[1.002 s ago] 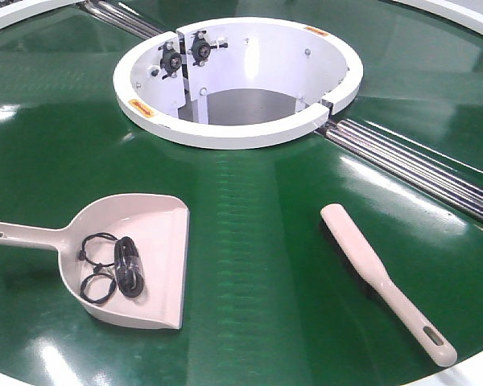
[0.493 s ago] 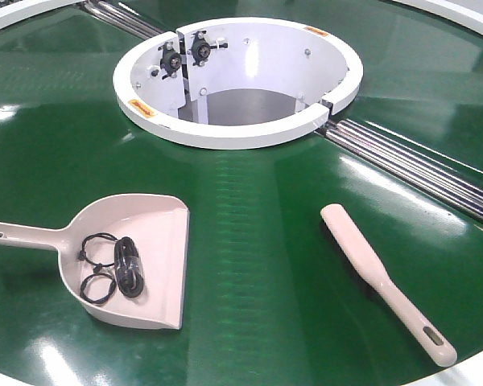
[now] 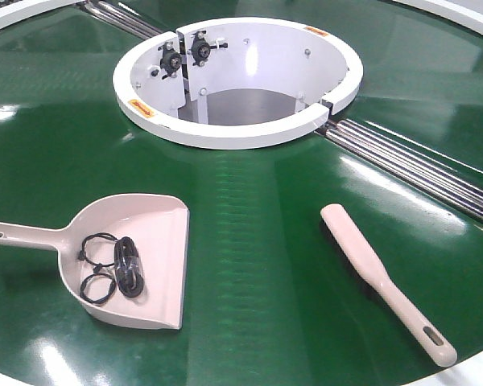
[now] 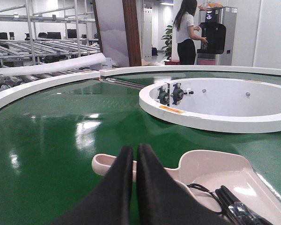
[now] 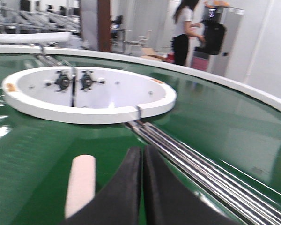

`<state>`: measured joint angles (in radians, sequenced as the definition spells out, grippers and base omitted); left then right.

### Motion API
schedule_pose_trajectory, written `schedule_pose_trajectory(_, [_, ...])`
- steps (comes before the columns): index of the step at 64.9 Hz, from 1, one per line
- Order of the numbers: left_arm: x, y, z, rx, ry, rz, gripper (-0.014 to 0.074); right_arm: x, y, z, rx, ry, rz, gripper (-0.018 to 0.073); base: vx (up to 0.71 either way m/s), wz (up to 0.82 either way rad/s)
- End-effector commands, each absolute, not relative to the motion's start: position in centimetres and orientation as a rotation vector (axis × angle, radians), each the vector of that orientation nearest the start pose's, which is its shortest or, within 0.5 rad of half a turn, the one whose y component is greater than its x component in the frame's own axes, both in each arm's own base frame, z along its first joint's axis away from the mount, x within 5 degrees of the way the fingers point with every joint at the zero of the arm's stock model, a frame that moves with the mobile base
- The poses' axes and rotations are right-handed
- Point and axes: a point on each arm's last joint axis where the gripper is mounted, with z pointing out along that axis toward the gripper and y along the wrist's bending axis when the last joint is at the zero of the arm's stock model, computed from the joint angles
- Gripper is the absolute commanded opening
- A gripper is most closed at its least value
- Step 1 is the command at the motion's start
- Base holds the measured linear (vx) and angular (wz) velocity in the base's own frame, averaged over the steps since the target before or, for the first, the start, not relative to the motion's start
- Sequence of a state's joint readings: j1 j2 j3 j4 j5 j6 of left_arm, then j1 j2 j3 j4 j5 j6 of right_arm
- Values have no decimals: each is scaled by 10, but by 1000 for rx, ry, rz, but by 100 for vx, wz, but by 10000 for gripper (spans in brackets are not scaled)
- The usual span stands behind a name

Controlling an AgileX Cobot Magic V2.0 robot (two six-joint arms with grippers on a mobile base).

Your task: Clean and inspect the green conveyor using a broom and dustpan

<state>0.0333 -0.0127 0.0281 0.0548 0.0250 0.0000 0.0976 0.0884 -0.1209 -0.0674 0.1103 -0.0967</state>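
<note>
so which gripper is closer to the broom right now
Right. The right gripper is shut well short of the broom; the left gripper is shut over the dustpan handle.

Front view high over green conveyor (image 3: 249, 265), wrist views low, all sharing white ring (image 3: 225, 133).

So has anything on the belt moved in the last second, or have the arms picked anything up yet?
Nothing visibly changed. The dustpan, with the black cable bundle lying in it, and the broom lie in the same spots on the green conveyor. Neither has been taken hold of: the left gripper and right gripper both show jaws shut on nothing.
</note>
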Motion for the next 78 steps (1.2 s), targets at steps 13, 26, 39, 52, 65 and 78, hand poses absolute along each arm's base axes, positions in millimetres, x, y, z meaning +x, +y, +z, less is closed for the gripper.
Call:
schedule_pose_trajectory(13, [55, 2, 206, -1, 1446, 55, -6, 56, 4, 204, -145, 1483, -39, -8, 0, 0])
schedule_pose_trajectory(26, [55, 2, 206, -1, 1446, 55, -6, 55, 4, 205, -146, 1469, -39, -8, 0, 0])
schedule_pose_trajectory(39, [55, 2, 206, -1, 1446, 55, -6, 55, 4, 205, -146, 1469, -39, -8, 0, 0])
schedule_pose_trajectory(52, [55, 2, 206, -1, 1446, 55, -6, 55, 4, 205, -146, 1469, -39, -8, 0, 0])
schedule_pose_trajectory(65, [55, 2, 206, -1, 1446, 55, -6, 55, 4, 205, -146, 1469, -39, -8, 0, 0])
schedule_pose_trajectory(78, [55, 2, 206, -1, 1446, 55, -6, 55, 4, 205, -146, 1469, -39, -8, 0, 0])
